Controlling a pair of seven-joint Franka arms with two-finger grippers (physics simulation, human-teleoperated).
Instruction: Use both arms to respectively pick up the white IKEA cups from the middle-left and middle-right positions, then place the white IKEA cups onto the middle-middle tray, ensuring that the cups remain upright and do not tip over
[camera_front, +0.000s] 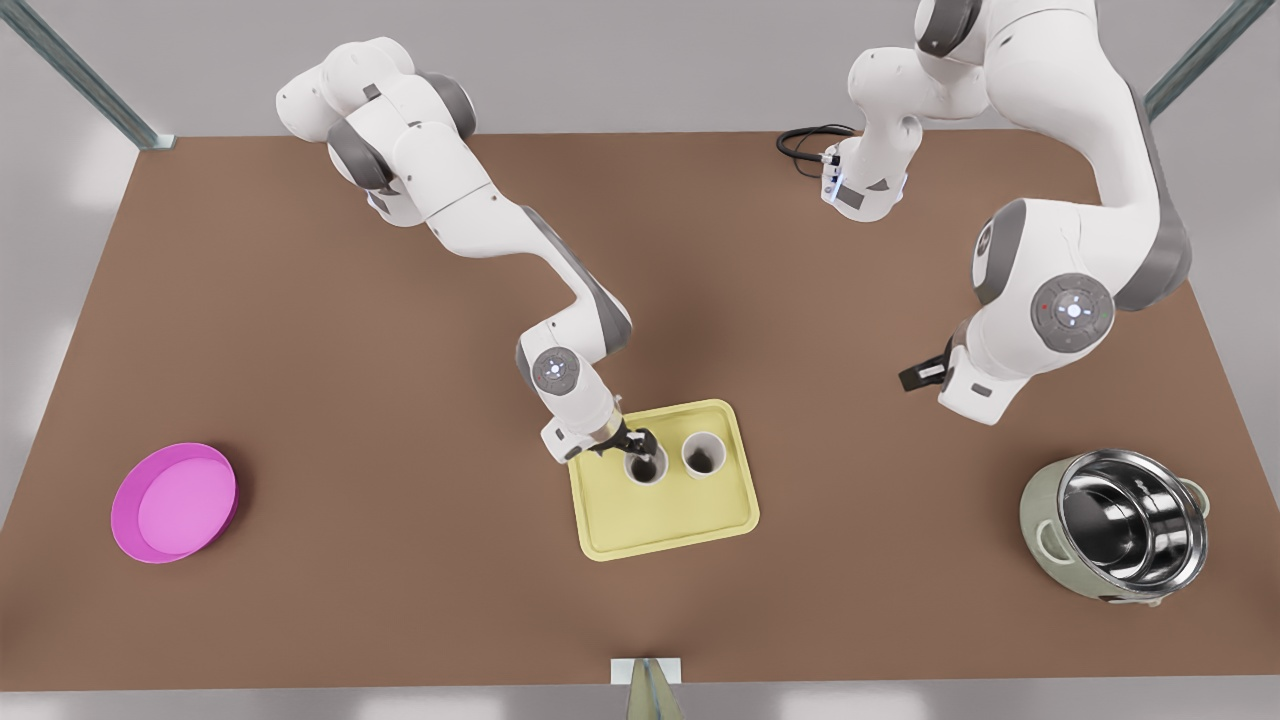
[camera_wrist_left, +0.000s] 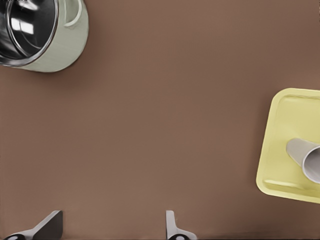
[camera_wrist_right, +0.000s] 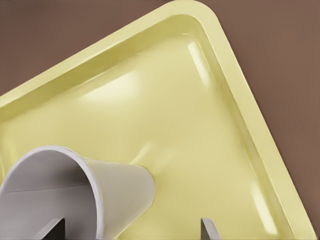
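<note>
Two white cups stand upright side by side on the pale yellow tray (camera_front: 670, 520) at mid-table. The arm from the front view's left carries my right gripper (camera_front: 640, 443), which sits at the rim of the cup (camera_front: 646, 468) nearer that side. In the right wrist view its fingers (camera_wrist_right: 209, 231) are spread wide astride that cup's wall, one over the mouth and the other outside, and this one stands clear of the wall. The other cup (camera_front: 703, 455) stands free. My left gripper (camera_front: 915, 378), on the other arm, hangs open over bare table (camera_wrist_left: 112, 230), well away from the tray (camera_wrist_left: 285, 150) and the cup (camera_wrist_left: 305, 157).
A magenta bowl (camera_front: 175, 500) lies near the front view's left edge. A steel-lined green pot (camera_front: 1118, 525) stands at the front view's right, close to the left arm, and appears again in the left wrist view (camera_wrist_left: 55, 45). Brown tabletop (camera_front: 400, 560) surrounds the tray.
</note>
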